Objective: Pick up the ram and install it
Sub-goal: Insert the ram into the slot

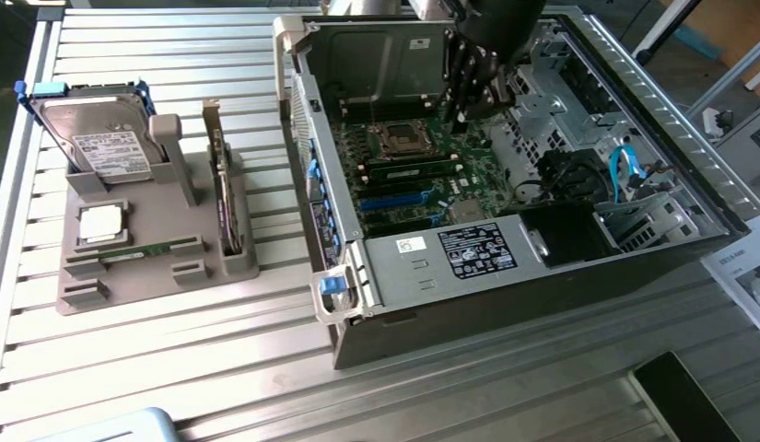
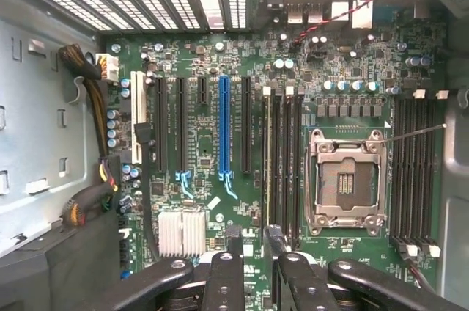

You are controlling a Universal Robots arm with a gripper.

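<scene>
Slatted metal tabletop (image 1: 170, 359) setup: an open PC case (image 1: 503, 295) takes up the middle and the exterior view's right. A grey holder block (image 1: 78, 276) is parked near the tabletop's edge on the exterior view's left.

On the holder there's a silver hard drive (image 1: 103, 138) standing at the far corner. An expansion card (image 1: 220, 193) stands upright along the edge facing the case, and a little square chip (image 1: 99, 224) lies flat. The ram (image 1: 152, 249) lies in a low slot along the holder's near edge, with nothing touching it.

The hand (image 1: 478, 106) is well apart from it, hanging inside the case over the motherboard (image 1: 411, 198), up by the drive cage (image 1: 368, 60). So the case's side wall (image 1: 309, 157) and that upright card both stand between hand and ram.

In the wrist view the hand (image 2: 253, 241) has its fingers (image 2: 229, 267) a little apart with nothing pinched, and bare board shows in the gap. Under it on the board are the empty CPU socket (image 2: 346, 183), a blue slot (image 2: 224, 127), a small finned heatsink (image 2: 181, 232) and the black memory slots. One of those slots already has a green stick (image 2: 266, 172) seated in it, and the exterior view shows that green stick (image 1: 411, 171) too. A power supply (image 1: 478, 249) sits at the case's near end, with a blue cable (image 1: 622, 170) curling beyond it.
</scene>
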